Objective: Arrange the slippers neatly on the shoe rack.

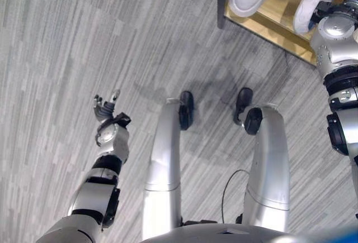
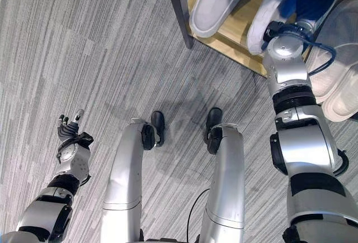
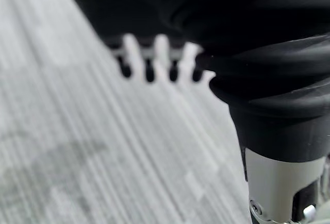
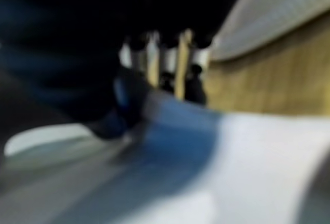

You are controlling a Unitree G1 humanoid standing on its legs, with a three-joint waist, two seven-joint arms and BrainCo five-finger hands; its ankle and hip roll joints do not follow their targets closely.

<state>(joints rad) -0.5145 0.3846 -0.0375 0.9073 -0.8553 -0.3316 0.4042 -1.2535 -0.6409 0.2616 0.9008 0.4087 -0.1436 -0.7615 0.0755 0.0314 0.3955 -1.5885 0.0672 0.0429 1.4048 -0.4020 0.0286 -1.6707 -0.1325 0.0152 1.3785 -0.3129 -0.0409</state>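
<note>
A wooden shoe rack shelf (image 2: 235, 37) lies at the upper right. On it rest a grey slipper (image 2: 215, 3) and a white slipper. My right hand (image 2: 278, 29) reaches onto the shelf. In the right wrist view its fingers (image 4: 165, 54) curl down onto the blue strap (image 4: 175, 131), with the thumb against the near side. My left hand (image 1: 106, 108) hangs over the carpet at the left, far from the rack. Its fingers (image 3: 149, 62) are straight and hold nothing.
Two more pale slippers (image 2: 335, 58) lie side by side at the right edge, beside my right arm. A dark rack post (image 2: 179, 8) stands at the shelf's left end. Grey striped carpet (image 1: 67, 42) covers the floor to the left.
</note>
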